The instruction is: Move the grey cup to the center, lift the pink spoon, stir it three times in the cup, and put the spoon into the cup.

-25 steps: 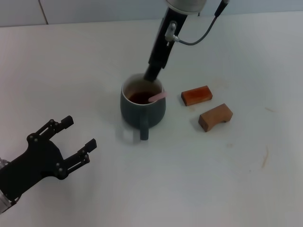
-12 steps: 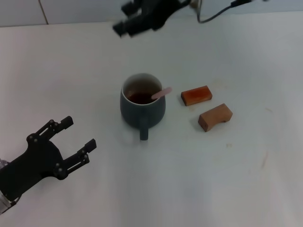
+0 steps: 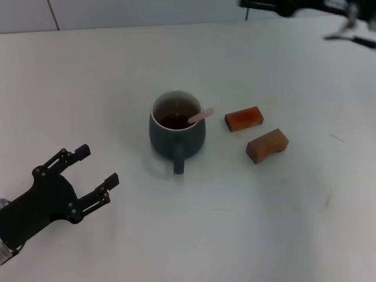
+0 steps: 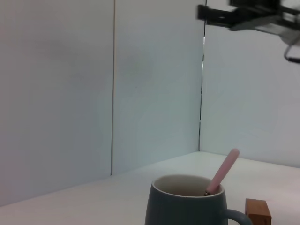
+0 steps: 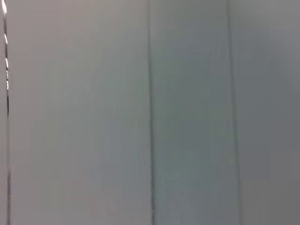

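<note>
The grey cup (image 3: 176, 132) stands on the white table near the middle, handle toward me, with dark liquid inside. The pink spoon (image 3: 201, 116) rests in the cup, its pink handle leaning over the rim toward the wooden blocks. Nothing holds it. The left wrist view shows the cup (image 4: 185, 208) with the spoon handle (image 4: 224, 171) sticking up. My right gripper (image 3: 276, 7) is high at the far right edge of the table, well away from the cup; it also shows blurred in the left wrist view (image 4: 225, 16). My left gripper (image 3: 98, 164) is open and empty, low at the near left.
Two small brown wooden blocks (image 3: 244, 118) (image 3: 267, 145) lie just right of the cup; one shows in the left wrist view (image 4: 258, 212). The right wrist view shows only grey wall panels (image 5: 150, 112).
My right gripper has let go of the spoon, risen from the cup and swung away to the far right. The spoon stays leaning in the cup. The left arm has not moved.
</note>
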Controlling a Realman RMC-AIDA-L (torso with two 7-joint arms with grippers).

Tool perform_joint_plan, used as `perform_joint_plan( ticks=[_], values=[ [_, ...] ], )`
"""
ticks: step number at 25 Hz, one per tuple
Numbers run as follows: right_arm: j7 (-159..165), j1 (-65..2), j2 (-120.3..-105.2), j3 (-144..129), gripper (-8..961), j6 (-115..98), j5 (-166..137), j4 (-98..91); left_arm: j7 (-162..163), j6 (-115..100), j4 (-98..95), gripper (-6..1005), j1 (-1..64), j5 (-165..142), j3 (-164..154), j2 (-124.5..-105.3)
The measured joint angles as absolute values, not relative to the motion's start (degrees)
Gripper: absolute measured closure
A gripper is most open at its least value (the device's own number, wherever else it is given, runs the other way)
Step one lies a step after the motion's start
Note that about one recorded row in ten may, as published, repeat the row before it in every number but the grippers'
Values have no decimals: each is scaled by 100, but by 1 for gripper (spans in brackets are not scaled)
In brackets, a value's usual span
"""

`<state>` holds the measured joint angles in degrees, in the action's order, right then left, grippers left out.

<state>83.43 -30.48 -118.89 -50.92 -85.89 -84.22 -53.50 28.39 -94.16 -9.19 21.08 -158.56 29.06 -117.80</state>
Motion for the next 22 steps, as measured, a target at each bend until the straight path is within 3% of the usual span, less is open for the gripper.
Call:
perform_joint_plan(
  ticks=[3,6,9,13,16,22],
  values=[
    [6822,-2540,-11848,-5060,275,-9106,-7514,-4387,2828,-9427,-909,186,2088,-15855,2892,-11782],
    [6268,-2405,-11832,-5002,145,-9242,-7460,-3926,2826,-9430,-905,187,2085,-15866,2888,-11783],
    [5612,-2298,-11801,-4957,144,-9293,-7539,-3311,2829,-9457,-905,187,2083,-15889,2881,-11784],
    [5047,-2318,-11617,-4948,146,-9088,-7809,-2269,2810,-9553,-905,187,2062,-15894,2881,-11793],
    [5021,-2330,-11570,-4950,148,-8952,-7933,-2070,2803,-9572,-905,187,2059,-15899,2874,-11795],
    [4988,-2291,-11641,-4981,149,-8495,-8477,-1900,2801,-9577,-906,186,2056,-15910,2821,-11795]
  ],
)
